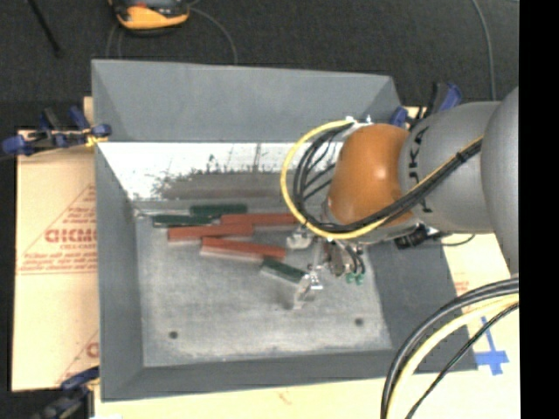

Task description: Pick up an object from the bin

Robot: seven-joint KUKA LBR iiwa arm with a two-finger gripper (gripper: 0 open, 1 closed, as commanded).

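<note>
My gripper hangs low over the bin floor, right of centre, under the orange wrist cover. A short dark green bar lies tilted just to its left, its right end touching or nearly touching the gripper. A red-brown bar lies a little further left and up from the green one.
Toward the bin's back wall lie more bars in a loose row: a red one, a long brown one and two dark green ones. The arm and its looped cables cover the bin's right side.
</note>
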